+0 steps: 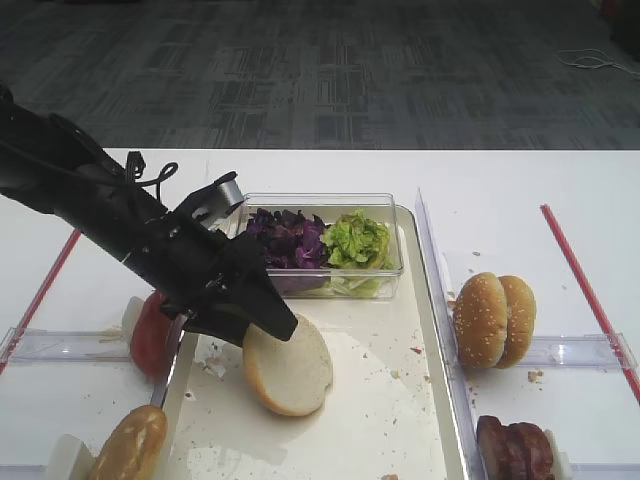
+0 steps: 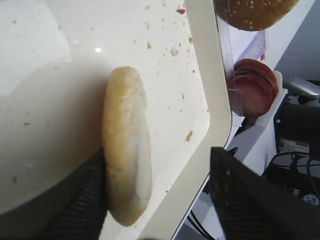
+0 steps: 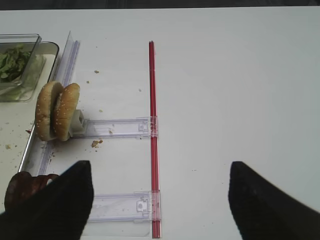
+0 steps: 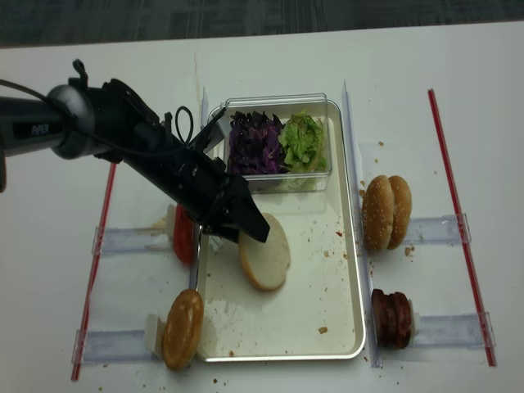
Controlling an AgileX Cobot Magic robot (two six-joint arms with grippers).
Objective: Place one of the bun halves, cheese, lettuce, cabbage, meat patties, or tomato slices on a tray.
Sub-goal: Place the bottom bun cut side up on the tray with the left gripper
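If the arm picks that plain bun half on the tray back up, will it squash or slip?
The bun half looks soft and bready, so a hard pinch would probably dent it. It likely weighs little for its size. Tipped up on its edge on the tray, it could roll or tip over, and its smooth crust might slide if nudged.

I see bare room on the tray (image 4: 315, 286) right of and below the bun half (image 4: 264, 252), where a gripper could descend. Its far end is blocked by the clear box (image 4: 278, 176) of cabbage (image 4: 252, 143) and lettuce (image 4: 303, 141). My left gripper (image 4: 246, 225) and arm overhang the tray's left rim.
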